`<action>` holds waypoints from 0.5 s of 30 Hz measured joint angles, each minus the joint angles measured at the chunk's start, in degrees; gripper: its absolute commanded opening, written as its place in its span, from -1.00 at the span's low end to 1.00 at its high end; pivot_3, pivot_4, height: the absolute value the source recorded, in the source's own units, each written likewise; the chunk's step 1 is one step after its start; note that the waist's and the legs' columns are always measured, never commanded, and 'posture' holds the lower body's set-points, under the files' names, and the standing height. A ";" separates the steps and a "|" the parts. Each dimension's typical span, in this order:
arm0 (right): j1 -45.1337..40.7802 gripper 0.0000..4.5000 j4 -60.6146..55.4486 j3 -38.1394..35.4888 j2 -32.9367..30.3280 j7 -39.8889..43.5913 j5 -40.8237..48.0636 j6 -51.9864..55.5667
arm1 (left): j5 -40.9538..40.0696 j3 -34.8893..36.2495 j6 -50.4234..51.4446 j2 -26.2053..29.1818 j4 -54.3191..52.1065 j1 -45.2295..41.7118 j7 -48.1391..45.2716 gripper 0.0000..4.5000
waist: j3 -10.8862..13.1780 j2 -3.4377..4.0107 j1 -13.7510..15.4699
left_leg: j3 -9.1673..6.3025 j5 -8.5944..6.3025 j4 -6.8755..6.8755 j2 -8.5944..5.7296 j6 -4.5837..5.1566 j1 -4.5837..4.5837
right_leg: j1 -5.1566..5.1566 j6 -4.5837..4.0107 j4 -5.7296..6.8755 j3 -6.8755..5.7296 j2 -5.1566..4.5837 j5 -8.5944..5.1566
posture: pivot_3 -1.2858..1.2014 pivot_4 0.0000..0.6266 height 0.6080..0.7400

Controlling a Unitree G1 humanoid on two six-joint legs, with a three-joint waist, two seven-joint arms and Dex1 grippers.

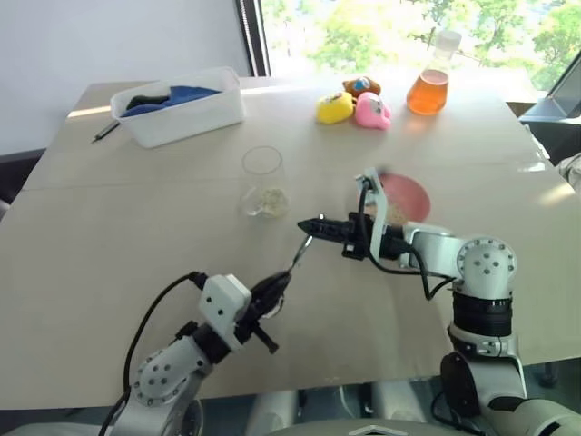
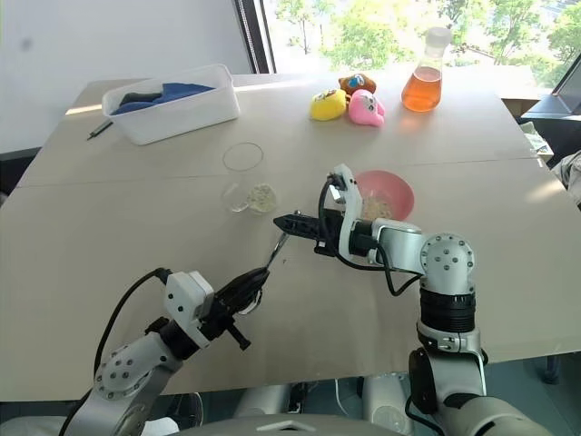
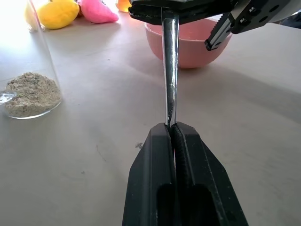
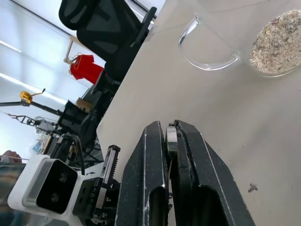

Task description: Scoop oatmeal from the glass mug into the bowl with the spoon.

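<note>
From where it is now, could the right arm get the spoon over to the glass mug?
Probably yes. The right tool is shut on the spoon, and bare table separates it from the glass mug. But the left tool also grips the spoon and must release first.

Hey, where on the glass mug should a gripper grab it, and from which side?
Grip the glass mug around its upright wall, above the oatmeal at its bottom, probably coming in level from the robot's near-left side. It is a cylinder with a handle, and both the left gripper and right gripper are shut on the spoon right now.
</note>
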 measured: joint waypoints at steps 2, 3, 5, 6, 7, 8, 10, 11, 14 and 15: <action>-0.07 -1.00 0.74 -0.44 -0.78 -0.47 0.01 -0.02 | 0.63 0.60 -0.47 -0.42 0.00 -0.09 1.34 -0.21 | 0.00 0.00 0.00 | 0.00 0.00 0.05 0.00 0.01 0.00 | 0.00 0.00 0.04 0.01 0.00 0.00 | 0.03 -0.52 1.00; -0.16 -1.00 1.23 -0.76 -1.32 -0.66 0.01 -0.02 | 1.66 1.14 -1.27 -0.81 0.00 -0.20 2.48 0.05 | 0.00 0.00 0.03 | 0.01 -0.01 0.08 0.00 0.01 -0.01 | 0.00 0.00 0.06 0.01 0.00 0.00 | 0.03 -0.52 1.00; -0.68 -1.00 1.97 -1.61 -2.54 -0.79 -0.01 -0.15 | 4.10 3.22 -3.72 -2.40 0.04 -1.13 5.29 0.05 | 0.00 0.00 0.08 | 0.02 -0.01 0.13 0.00 0.02 -0.01 | -0.01 0.00 0.13 0.02 -0.01 0.00 | 0.03 -0.52 1.00; -1.35 -1.00 2.55 -2.12 -3.35 -0.79 -0.03 -0.40 | 6.08 4.98 -5.60 -2.49 0.12 -2.28 7.01 0.05 | 0.00 -0.01 0.13 | 0.01 -0.07 0.15 -0.01 0.13 0.00 | -0.01 0.00 0.17 0.02 0.00 0.00 | 0.03 -0.52 1.00; -2.00 -1.00 3.12 -2.61 -4.03 -0.75 -0.05 -0.82 | 7.94 6.70 -7.48 -2.40 0.35 -3.32 8.30 0.05 | 0.00 0.00 0.12 | 0.02 -0.10 0.15 -0.01 0.18 0.02 | -0.01 0.00 0.21 0.02 0.00 0.00 | 0.03 -0.52 1.00; -2.33 -1.00 3.46 -3.19 -4.46 -0.73 -0.10 -1.04 | 9.07 7.91 -8.78 -2.31 0.76 -4.15 9.26 0.05 | 0.00 0.00 0.12 | 0.02 -0.10 0.15 -0.01 0.18 0.03 | -0.01 0.00 0.22 0.02 0.01 0.00 | 0.03 -0.52 1.00; -2.62 -1.00 4.21 -3.60 -5.26 -0.66 -0.25 -1.91 | 12.18 9.89 -9.86 -2.16 3.35 -6.64 11.76 0.05 | 0.00 0.00 0.10 | 0.02 -0.10 0.15 -0.01 0.18 0.03 | -0.02 0.00 0.24 0.03 0.02 0.00 | 0.03 -0.52 1.00; -2.76 -1.00 4.42 -3.68 -5.30 -0.66 -0.33 -2.02 | 13.05 10.38 -9.87 -1.99 4.36 -7.37 12.39 0.05 | 0.00 0.00 0.09 | 0.02 -0.10 0.15 -0.03 0.18 0.02 | -0.05 0.00 0.27 0.03 0.04 0.00 | 0.03 -0.52 1.00; -3.11 -1.00 5.40 -3.78 -5.44 -0.58 -0.74 -2.79 | 17.03 11.40 -8.99 -0.89 10.15 -11.26 14.50 0.05 | 0.00 0.00 0.01 | 0.09 -0.02 0.16 -0.03 0.05 -0.01 | -0.10 0.00 0.31 0.09 0.05 0.00 | 0.03 -0.52 1.00; -3.15 -1.00 5.66 -3.77 -5.41 -0.57 -0.84 -3.18 | 17.29 11.35 -8.66 -0.91 11.49 -12.56 14.83 0.05 | 0.00 0.00 0.01 | 0.10 0.01 0.16 -0.04 -0.01 -0.02 | -0.12 0.00 0.32 0.10 0.04 0.00 | 0.03 -0.52 1.00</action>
